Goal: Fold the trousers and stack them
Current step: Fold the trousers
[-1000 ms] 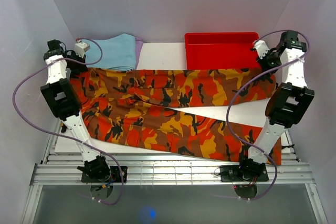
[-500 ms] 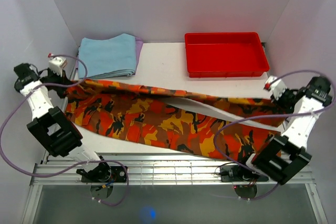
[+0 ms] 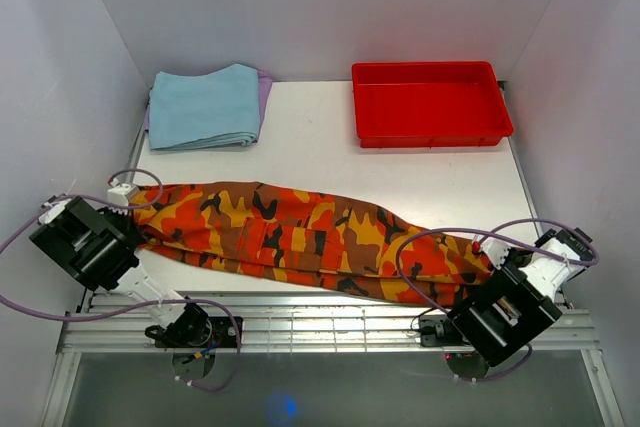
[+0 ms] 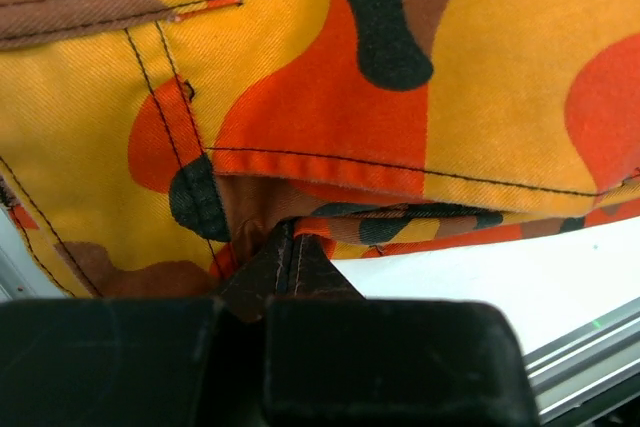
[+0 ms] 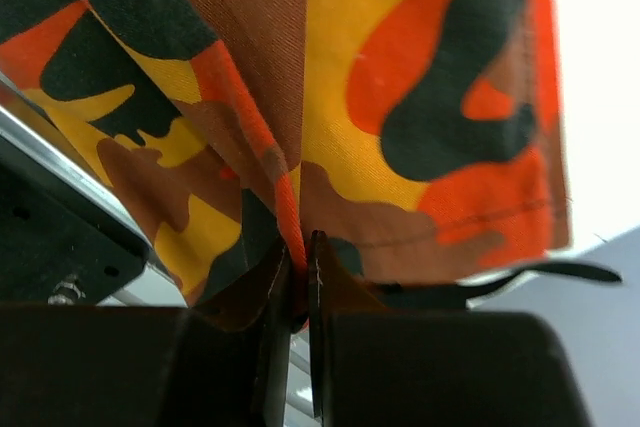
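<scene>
The camouflage trousers [image 3: 300, 237] lie folded lengthwise in a long band across the near part of the white table, waist at the left, leg ends at the right. My left gripper [image 3: 128, 209] is shut on the waist end; its wrist view fills with the trousers [image 4: 330, 77], pinched at the jaws [image 4: 290, 247]. My right gripper [image 3: 492, 255] is shut on the leg end; its wrist view shows a fold of the trousers [image 5: 380, 97] clamped between the fingers [image 5: 300, 257].
A red plastic tray [image 3: 430, 102] stands at the back right. A folded light blue cloth [image 3: 205, 105] lies at the back left. White walls close in on both sides. The metal rail frame [image 3: 320, 322] runs along the near edge.
Both arms have swung down and toward the near edge, pulling the far leg over the near one. The trousers now lie as one narrower band nearer the front.
</scene>
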Robot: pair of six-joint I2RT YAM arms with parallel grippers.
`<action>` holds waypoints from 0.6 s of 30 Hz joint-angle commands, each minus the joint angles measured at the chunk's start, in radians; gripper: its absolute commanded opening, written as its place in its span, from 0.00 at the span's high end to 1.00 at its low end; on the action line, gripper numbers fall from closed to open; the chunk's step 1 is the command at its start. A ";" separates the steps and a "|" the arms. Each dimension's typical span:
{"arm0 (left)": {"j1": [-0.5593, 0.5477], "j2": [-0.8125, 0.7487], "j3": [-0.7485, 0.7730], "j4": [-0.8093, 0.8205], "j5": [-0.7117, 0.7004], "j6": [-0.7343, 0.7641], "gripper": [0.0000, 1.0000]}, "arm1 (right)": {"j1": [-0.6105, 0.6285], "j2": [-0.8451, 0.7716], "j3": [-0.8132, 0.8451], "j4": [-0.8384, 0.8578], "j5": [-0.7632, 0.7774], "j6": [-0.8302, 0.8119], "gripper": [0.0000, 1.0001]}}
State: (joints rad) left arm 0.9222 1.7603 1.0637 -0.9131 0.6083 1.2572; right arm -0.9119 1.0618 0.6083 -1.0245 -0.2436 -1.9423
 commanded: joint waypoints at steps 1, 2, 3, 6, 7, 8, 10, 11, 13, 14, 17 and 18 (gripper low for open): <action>0.004 0.059 0.061 0.095 -0.119 -0.060 1.00 | 0.027 -0.002 -0.041 0.217 0.101 -0.147 0.92; -0.006 0.068 0.077 0.094 -0.117 -0.076 1.00 | 0.051 0.024 -0.042 0.228 0.121 -0.098 0.92; -0.013 0.077 0.078 0.097 -0.122 -0.096 1.00 | 0.077 0.038 -0.042 0.272 0.131 -0.061 0.92; -0.072 0.087 0.073 0.109 -0.165 -0.146 1.00 | 0.226 0.125 -0.018 0.361 0.191 0.110 0.92; -0.107 0.090 0.076 0.109 -0.174 -0.189 1.00 | 0.299 0.157 0.011 0.386 0.196 0.155 0.92; -0.124 0.091 0.082 0.111 -0.180 -0.211 1.00 | 0.335 0.229 0.086 0.388 0.198 0.252 0.92; -0.161 0.094 0.090 0.108 -0.191 -0.269 1.00 | 0.427 0.308 0.172 0.386 0.211 0.342 0.92; -0.170 0.094 0.096 0.109 -0.193 -0.291 1.00 | 0.453 0.382 0.217 0.382 0.216 0.376 0.92; -0.189 0.103 0.105 0.108 -0.197 -0.333 1.00 | 0.505 0.447 0.330 0.382 0.228 0.446 0.92; -0.194 0.108 0.108 0.106 -0.202 -0.379 1.00 | 0.519 0.499 0.362 0.383 0.228 0.460 0.92; -0.197 0.116 0.122 0.077 -0.196 -0.423 1.00 | 0.559 0.568 0.471 0.374 0.230 0.494 0.92; -0.197 0.111 0.116 0.076 -0.194 -0.424 1.00 | 0.565 0.578 0.494 0.366 0.225 0.496 0.92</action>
State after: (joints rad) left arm 0.7231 1.8339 1.1854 -0.9138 0.4679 0.8917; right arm -0.3588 1.6184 1.0267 -0.6956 -0.0620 -1.5242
